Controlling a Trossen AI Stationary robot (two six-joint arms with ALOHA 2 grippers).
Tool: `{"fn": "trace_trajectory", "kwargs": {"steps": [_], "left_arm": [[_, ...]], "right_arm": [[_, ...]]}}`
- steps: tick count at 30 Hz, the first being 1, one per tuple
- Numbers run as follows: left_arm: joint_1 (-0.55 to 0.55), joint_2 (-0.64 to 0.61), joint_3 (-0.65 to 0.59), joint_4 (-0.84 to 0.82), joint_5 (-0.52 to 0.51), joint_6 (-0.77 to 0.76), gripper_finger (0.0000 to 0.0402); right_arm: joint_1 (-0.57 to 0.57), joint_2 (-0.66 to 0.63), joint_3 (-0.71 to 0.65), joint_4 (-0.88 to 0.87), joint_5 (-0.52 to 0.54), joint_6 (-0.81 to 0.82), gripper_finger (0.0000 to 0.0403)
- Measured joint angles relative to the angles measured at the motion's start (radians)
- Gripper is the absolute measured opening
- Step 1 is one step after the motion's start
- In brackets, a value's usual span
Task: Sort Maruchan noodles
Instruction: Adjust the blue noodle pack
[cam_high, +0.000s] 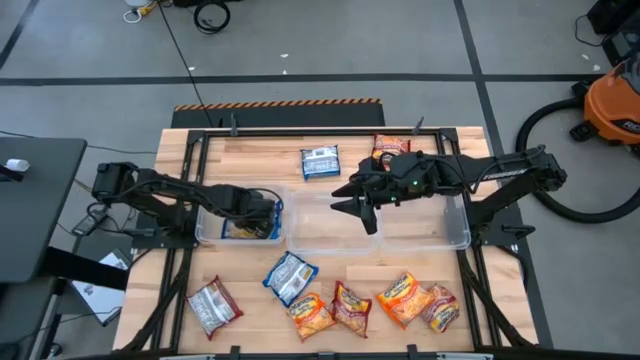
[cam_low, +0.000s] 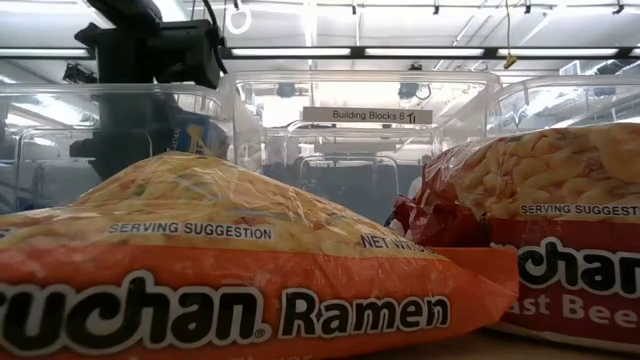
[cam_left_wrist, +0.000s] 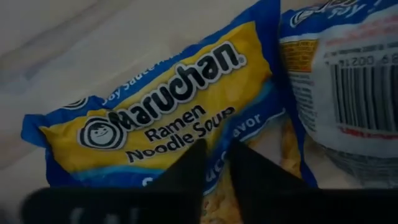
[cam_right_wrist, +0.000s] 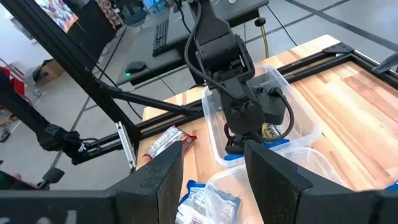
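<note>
My left gripper (cam_high: 264, 212) is down inside the left clear bin (cam_high: 207, 232), shut on a blue-and-yellow Maruchan packet (cam_left_wrist: 168, 118). A second blue packet (cam_left_wrist: 348, 81) lies beside it, barcode side up. My right gripper (cam_high: 358, 212) hovers open over the middle bin (cam_high: 325, 240), holding nothing; its fingers (cam_right_wrist: 214, 168) point toward the left arm. Loose packets lie flat along the table's near edge: red-and-silver (cam_high: 214, 305), blue-and-white (cam_high: 290, 277), orange (cam_high: 312, 315), red (cam_high: 351, 307) and more to their right. A blue-and-white packet (cam_high: 320, 162) and a red one (cam_high: 390, 147) lie on the far side. My left gripper comes from above into the bin, and its two fingers (cam_left_wrist: 198, 163) close on the blue-and-yellow packet's edge (cam_left_wrist: 216, 163) below the printed name. Only a narrow strip of wrapper shows between them. Whether the packet rests on the bin floor or is lifted, I cannot tell.
Three clear bins stand side by side across the table's middle; the right one (cam_high: 452, 238) sits under the right arm. In the low view an orange packet (cam_low: 220, 270) and a red beef packet (cam_low: 560, 240) fill the foreground. A black frame rims the table.
</note>
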Motion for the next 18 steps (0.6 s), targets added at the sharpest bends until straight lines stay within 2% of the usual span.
{"fn": "trace_trajectory", "kwargs": {"steps": [2,4,11,18], "left_arm": [[0.0,-0.019,0.002,-0.021,0.001,-0.001,0.0021],[0.001,-0.038,0.012,-0.04,0.001,-0.003,0.0009],[0.01,-0.119,0.065,-0.176,-0.002,-0.008,0.0004],[0.006,-0.21,0.123,-0.208,-0.023,-0.008,0.0002]], "right_arm": [[0.0,0.0,0.0,0.0,0.0,-0.001,0.0177],[0.0,0.0,0.0,0.001,-0.002,-0.001,0.0177],[0.005,-0.002,0.0,0.0,-0.019,-0.002,0.0177],[0.012,-0.003,0.0,-0.008,-0.019,-0.002,0.0177]]}}
